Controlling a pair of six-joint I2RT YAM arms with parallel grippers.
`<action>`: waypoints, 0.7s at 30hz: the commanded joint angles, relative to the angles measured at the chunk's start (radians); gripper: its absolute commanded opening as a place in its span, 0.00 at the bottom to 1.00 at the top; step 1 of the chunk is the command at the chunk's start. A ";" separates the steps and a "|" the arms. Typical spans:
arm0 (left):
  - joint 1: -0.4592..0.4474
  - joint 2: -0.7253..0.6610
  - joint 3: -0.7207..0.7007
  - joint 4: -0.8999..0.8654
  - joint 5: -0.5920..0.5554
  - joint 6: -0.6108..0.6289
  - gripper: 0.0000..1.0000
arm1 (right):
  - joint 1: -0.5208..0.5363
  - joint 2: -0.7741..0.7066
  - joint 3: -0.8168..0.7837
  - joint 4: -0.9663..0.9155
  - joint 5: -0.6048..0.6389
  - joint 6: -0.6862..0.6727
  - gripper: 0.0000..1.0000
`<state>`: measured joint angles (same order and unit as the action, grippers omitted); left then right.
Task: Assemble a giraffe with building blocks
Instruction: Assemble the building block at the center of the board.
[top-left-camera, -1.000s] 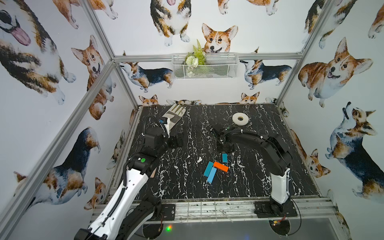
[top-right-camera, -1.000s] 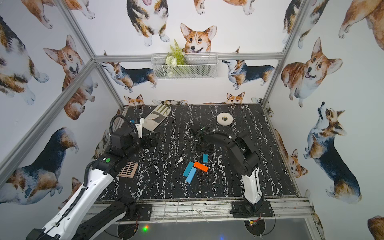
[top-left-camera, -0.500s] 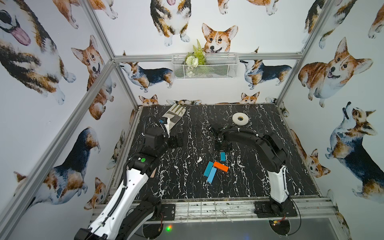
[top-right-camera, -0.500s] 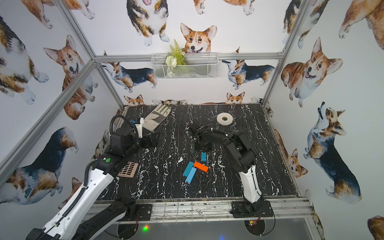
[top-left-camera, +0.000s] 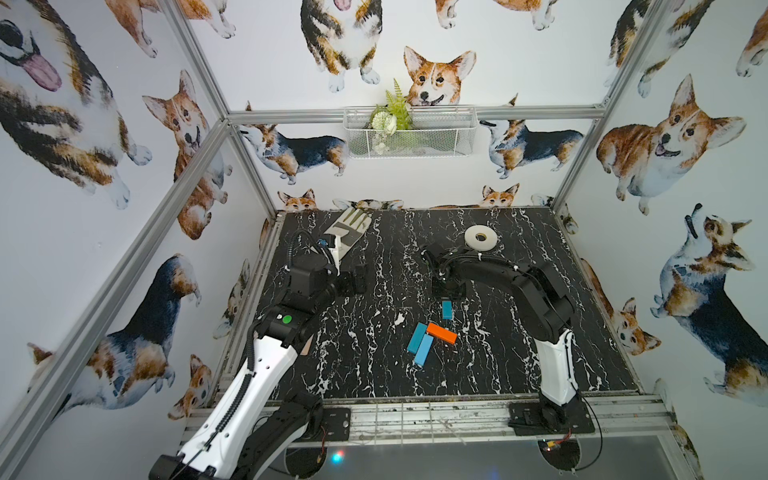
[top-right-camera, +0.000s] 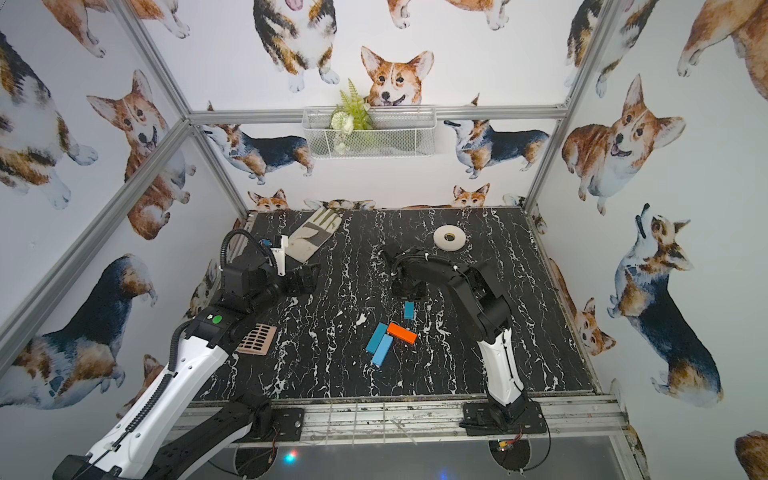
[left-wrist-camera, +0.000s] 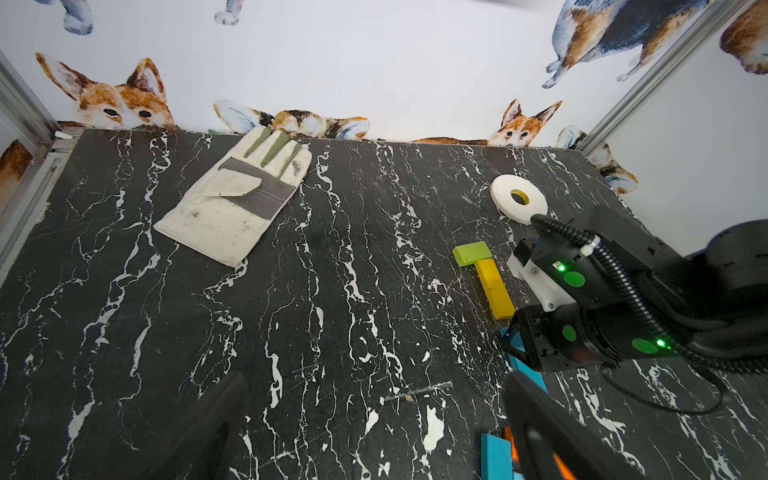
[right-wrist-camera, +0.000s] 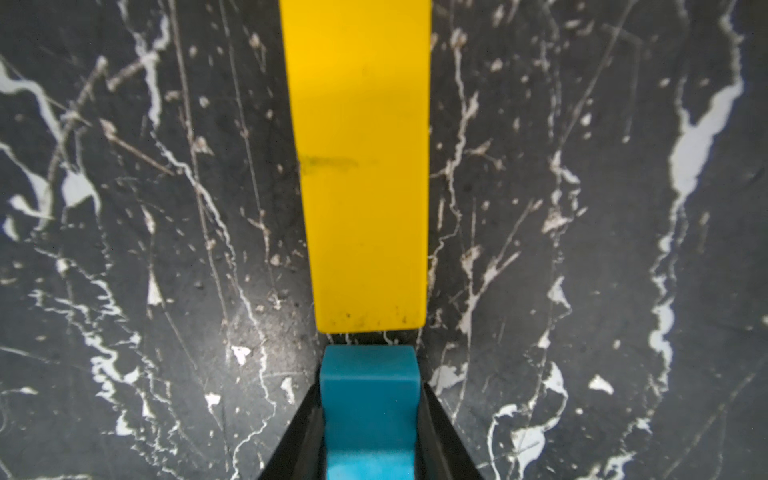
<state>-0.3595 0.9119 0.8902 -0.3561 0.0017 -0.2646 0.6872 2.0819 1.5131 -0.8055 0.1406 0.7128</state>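
The giraffe's neck is lined up just past the middle of the table (top-left-camera: 374, 374), toward 1 o'clock. The held blue block (right-wrist-camera: 369, 399) sits pinched between the black fingers (right-wrist-camera: 299, 436) of the right gripper (right-wrist-camera: 369, 415), which is clamped on its sides. Its free end faces the yellow block (right-wrist-camera: 361, 166) end to end, with only a thin dark gap between them. At the yellow block's other end, the one nearer the tape roll (left-wrist-camera: 517, 198), the green block (left-wrist-camera: 471, 252) lies crosswise and touches it (both are hidden under the right arm in both top views). From the held blue block, the orange block (top-left-camera: 441, 333) lies close by at 6 o'clock. A second blue block (top-left-camera: 417, 337) and a third blue block (top-left-camera: 424, 350) lie side by side at 7 o'clock, their far ends meeting the orange one. The tape roll lies flat out at the table's 1 o'clock, near the back wall. The glove (top-left-camera: 347, 232) lies palm up at 11 o'clock. Just in front of its cuff, at about 10 o'clock, the left gripper (top-left-camera: 359, 278) hangs above the marble with its jaws spread wide. A small tan grille (top-right-camera: 257, 339) lies at 8 o'clock beside the left arm.
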 joint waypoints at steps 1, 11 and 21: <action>0.003 0.002 0.003 0.026 0.007 -0.008 1.00 | -0.005 0.020 0.004 0.013 0.025 0.002 0.29; 0.002 0.005 0.003 0.029 0.008 -0.008 1.00 | -0.014 0.031 0.014 0.013 0.025 -0.005 0.29; 0.003 0.008 0.004 0.029 0.009 -0.008 1.00 | -0.021 0.039 0.024 0.011 0.028 -0.011 0.29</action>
<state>-0.3595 0.9180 0.8902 -0.3561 0.0021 -0.2646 0.6716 2.1010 1.5387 -0.8082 0.1291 0.7033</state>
